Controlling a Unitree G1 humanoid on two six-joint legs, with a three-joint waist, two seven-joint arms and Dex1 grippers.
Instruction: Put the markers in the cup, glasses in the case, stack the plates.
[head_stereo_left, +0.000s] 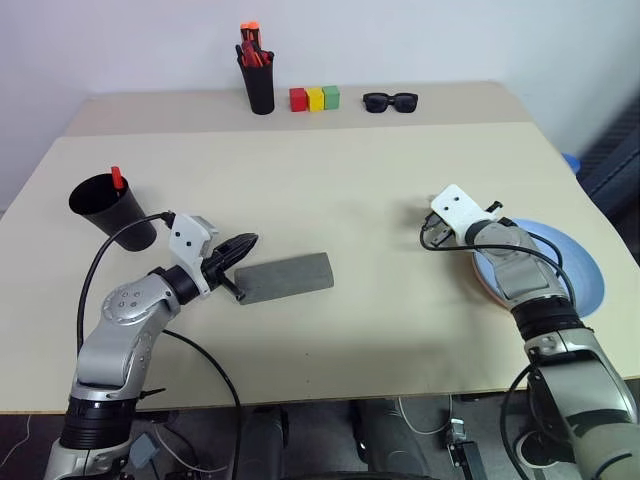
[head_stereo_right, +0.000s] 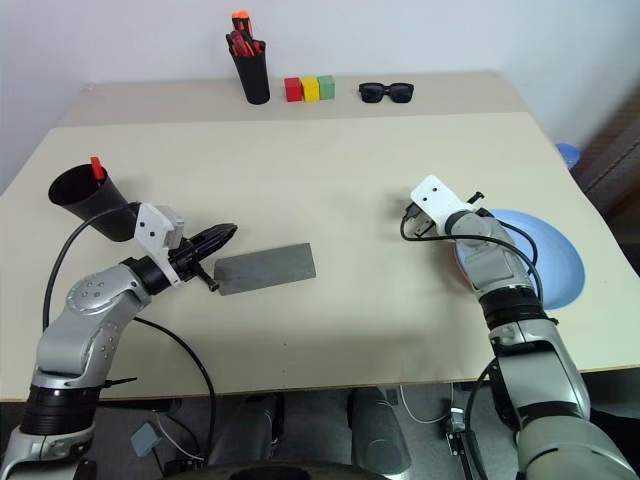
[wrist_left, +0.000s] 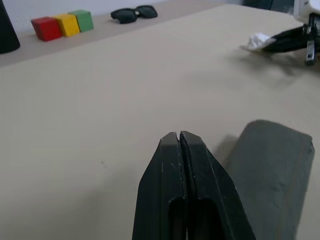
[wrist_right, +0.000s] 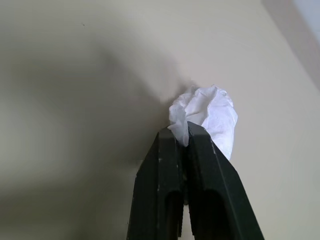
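The wide black cup stands at the left of the table with a red marker sticking out of it. The grey case lies closed in the middle. My left gripper is shut and empty, its tips beside the case's left end. The light blue plate lies at the right edge, with a salmon rim showing under it. My right gripper is shut on a crumpled white tissue just left of the plates. The glasses are on the far side.
Along the far side stand a tall black pen holder with orange-red pens, three small blocks in red, yellow and green, and black sunglasses. Bare tabletop stretches between both arms.
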